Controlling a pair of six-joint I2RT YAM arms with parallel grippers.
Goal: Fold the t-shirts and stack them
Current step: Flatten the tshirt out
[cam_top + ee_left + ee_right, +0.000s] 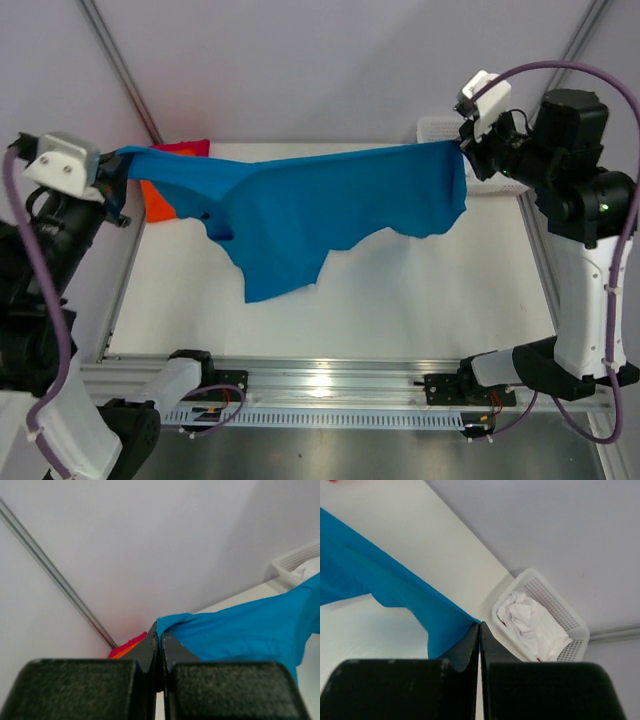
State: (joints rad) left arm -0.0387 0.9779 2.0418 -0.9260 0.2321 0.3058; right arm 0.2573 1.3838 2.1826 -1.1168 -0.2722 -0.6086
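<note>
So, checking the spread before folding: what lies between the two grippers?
Only the blue t-shirt, stretched from the left gripper to the right gripper; the top view shows it.

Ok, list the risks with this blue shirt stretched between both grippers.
Left gripper and right gripper pinch only thin edges of the blue t-shirt; it may slip. Its lower edge hangs unevenly and could land creased. Its end at the left gripper might drag the orange t-shirt.
</note>
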